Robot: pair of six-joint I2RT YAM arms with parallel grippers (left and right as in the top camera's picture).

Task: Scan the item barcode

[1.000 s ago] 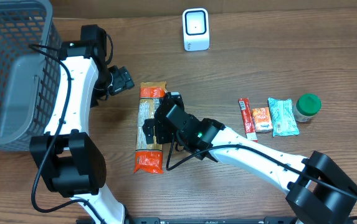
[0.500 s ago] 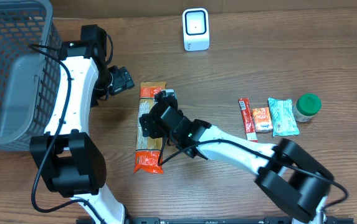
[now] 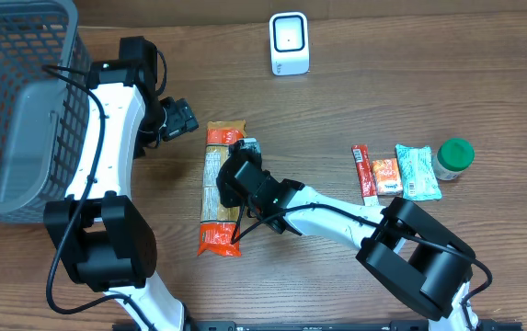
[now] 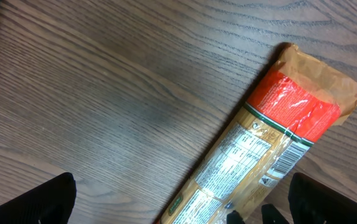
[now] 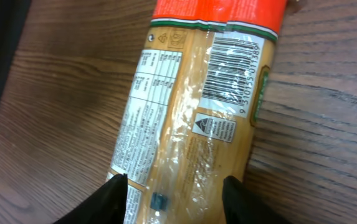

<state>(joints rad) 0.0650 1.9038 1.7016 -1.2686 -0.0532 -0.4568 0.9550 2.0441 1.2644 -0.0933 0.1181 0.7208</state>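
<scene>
Right claw (image 5: 177, 190) straddles the pasta packet (image 5: 184, 124); pinching or not, I cannot tell. Lifted, the slick packet might swivel, turning its barcode (image 5: 237, 74) from the 12 o'clock scanner (image 3: 289, 43).

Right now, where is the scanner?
In the overhead view the scanner stands near the top edge, about the middle, apart from the pasta packet, which lies lower and to the picture's left.
</scene>
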